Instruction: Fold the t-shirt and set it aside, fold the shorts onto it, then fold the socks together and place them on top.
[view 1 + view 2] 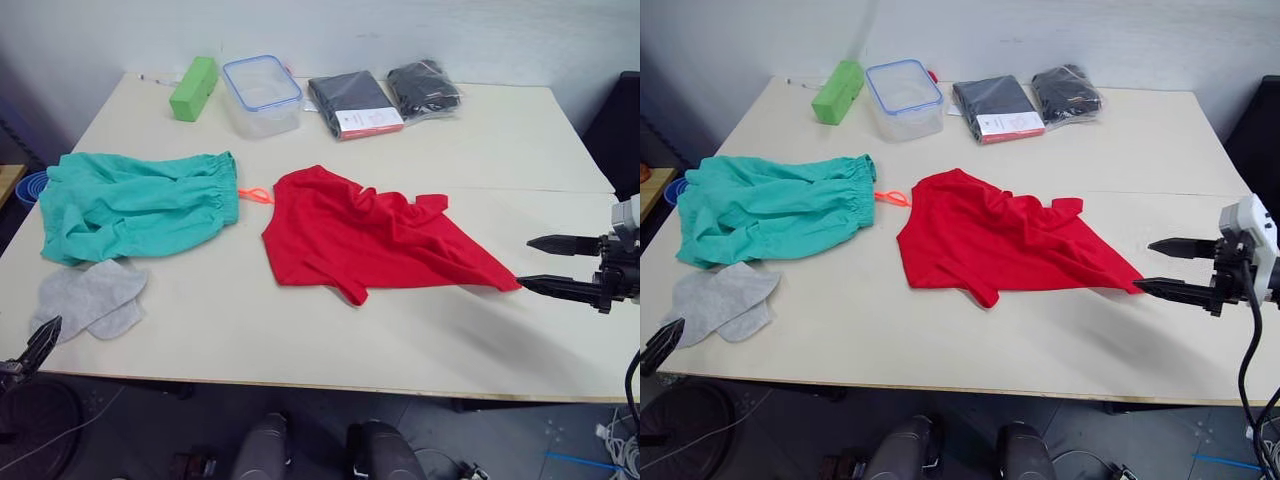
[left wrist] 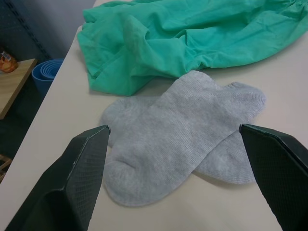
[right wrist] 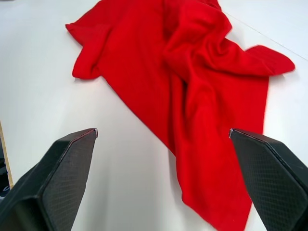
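I see the t-shirt [image 1: 370, 238] lying crumpled and unfolded in the middle of the table [image 1: 300, 345], one corner stretching toward my right gripper [image 1: 550, 264]. That gripper hovers just off the corner, jaws spread wide with nothing between them. The shorts [image 1: 130, 205] lie flat on the left side, their orange drawstring [image 1: 256, 195] poking out toward the shirt. The socks [image 2: 183, 134] overlap each other just below the shorts, and my left gripper [image 2: 173, 159] faces them, jaws wide apart and empty. At the back sit a green block [image 1: 194, 87], a clear container [image 1: 262, 94] and black packaged clothes [image 1: 355, 104]; I can't read the label on them.
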Available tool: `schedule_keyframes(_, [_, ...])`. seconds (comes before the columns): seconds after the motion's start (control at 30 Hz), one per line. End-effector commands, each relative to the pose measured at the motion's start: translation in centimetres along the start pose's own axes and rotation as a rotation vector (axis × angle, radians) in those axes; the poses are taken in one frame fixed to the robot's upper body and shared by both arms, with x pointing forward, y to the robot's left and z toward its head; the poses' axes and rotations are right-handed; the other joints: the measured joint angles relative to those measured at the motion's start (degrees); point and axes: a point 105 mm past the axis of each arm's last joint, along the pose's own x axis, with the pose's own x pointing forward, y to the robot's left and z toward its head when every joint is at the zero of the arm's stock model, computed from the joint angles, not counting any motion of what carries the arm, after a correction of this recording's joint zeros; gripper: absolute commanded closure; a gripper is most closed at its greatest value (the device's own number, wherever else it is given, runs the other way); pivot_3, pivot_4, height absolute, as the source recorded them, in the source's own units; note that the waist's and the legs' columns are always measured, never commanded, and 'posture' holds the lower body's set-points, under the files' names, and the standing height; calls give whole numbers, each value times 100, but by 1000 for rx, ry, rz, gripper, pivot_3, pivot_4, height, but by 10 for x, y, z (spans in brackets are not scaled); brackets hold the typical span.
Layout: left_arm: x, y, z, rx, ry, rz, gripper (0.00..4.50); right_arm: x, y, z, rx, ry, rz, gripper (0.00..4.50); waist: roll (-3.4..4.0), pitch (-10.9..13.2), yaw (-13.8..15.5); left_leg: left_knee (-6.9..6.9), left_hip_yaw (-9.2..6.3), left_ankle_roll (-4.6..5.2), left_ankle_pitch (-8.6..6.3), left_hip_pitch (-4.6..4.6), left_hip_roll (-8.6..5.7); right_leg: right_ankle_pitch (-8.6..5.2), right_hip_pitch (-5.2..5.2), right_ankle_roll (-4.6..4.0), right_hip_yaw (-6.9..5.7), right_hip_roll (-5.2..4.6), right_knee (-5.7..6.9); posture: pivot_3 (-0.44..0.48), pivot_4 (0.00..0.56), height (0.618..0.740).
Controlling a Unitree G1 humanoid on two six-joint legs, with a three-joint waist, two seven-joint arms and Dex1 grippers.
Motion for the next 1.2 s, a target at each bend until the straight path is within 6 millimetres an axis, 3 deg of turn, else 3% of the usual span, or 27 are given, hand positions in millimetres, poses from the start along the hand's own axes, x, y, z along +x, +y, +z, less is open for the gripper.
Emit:
schedule_keyframes(0.03, [0,1,10,46,-29,-5,0,-15,-2,13,-48,-14,-34,28,0,0,-1,0,0,0,0,0,0,0,0,0,0,0,0,0,150,740])
schedule_keyframes(0.5, [8,-13,12,45,-8,-111,0,-15,0,8,-63,-3,-46,28,0,0,-9,1,21,1,-5,3,6,0,-6,1,1,0,1,0,150,740])
schedule_keyframes(0.63, [16,-54,20,141,26,-315,0,-16,6,8,-89,17,-42,28,1,0,6,0,22,0,-6,3,6,0,-5,1,3,-1,1,0,150,740])
schedule_keyframes(0.77, [33,-95,41,218,-8,-532,0,-7,22,12,-132,20,-13,28,8,4,27,0,24,-1,-7,4,6,0,-6,1,6,-2,1,0,150,740])
schedule_keyframes(0.9, [62,-139,69,351,-37,-805,0,18,66,21,-193,-19,76,28,17,1,50,1,24,-7,-1,5,7,0,-6,1,3,-1,18,0,150,740])
schedule_keyframes(1.07, [97,-185,80,501,-74,-1045,0,42,116,36,-212,-96,181,28,31,3,12,1,54,-7,0,9,6,4,-14,8,14,4,27,0,150,740])
schedule_keyframes(1.2, [130,-212,85,672,-117,-1165,0,55,140,45,-228,-155,218,28,15,11,36,8,55,-41,22,3,6,5,-23,11,9,12,40,0,150,740])
